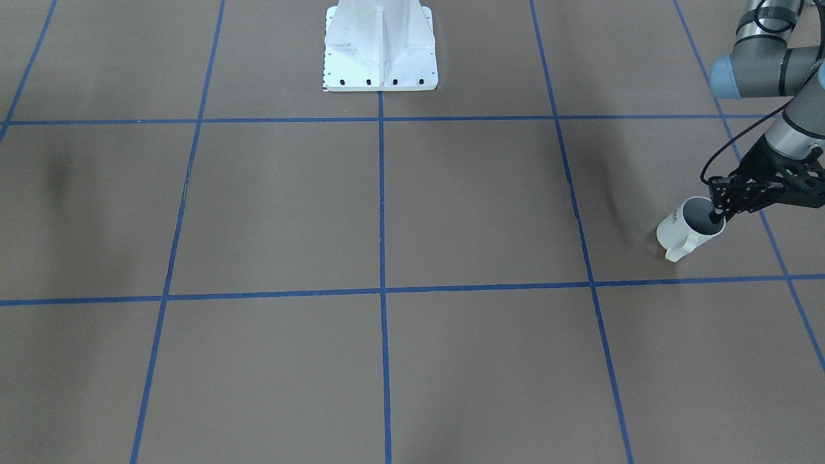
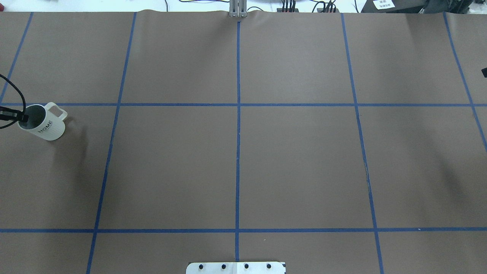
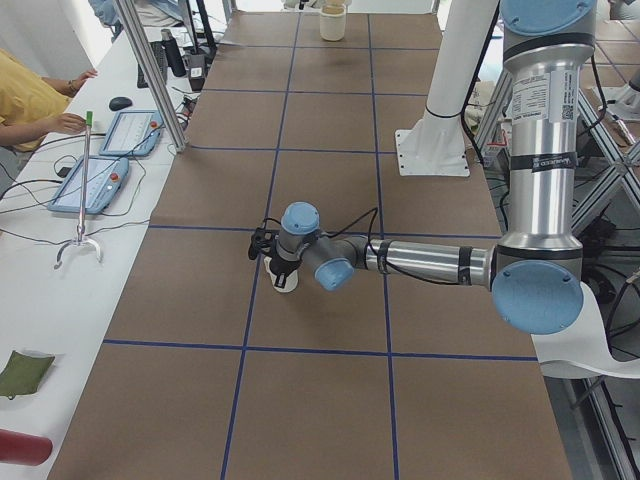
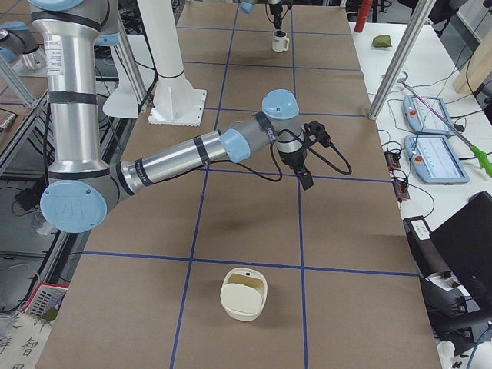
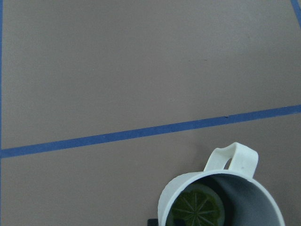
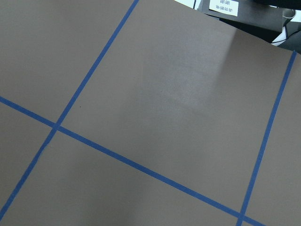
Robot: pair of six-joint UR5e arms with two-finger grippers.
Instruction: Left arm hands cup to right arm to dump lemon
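Observation:
The white cup (image 2: 45, 125), with "HOME" on its side, is at the table's far left end; it also shows in the front view (image 1: 683, 235), where it leans a little. A lemon slice (image 5: 195, 209) lies inside the cup (image 5: 244, 188). My left gripper (image 1: 718, 218) is shut on the cup's rim, one finger inside and one outside. Only its tip (image 2: 21, 118) shows in the overhead view. My right gripper (image 4: 305, 177) hangs above the table near the right end, far from the cup; it is open.
A cream container (image 4: 244, 292) stands on the table at the robot's right end. The white robot pedestal (image 1: 380, 51) stands at the table's robot side. Operator pendants (image 3: 95, 170) and metal posts (image 3: 150, 70) line the side bench.

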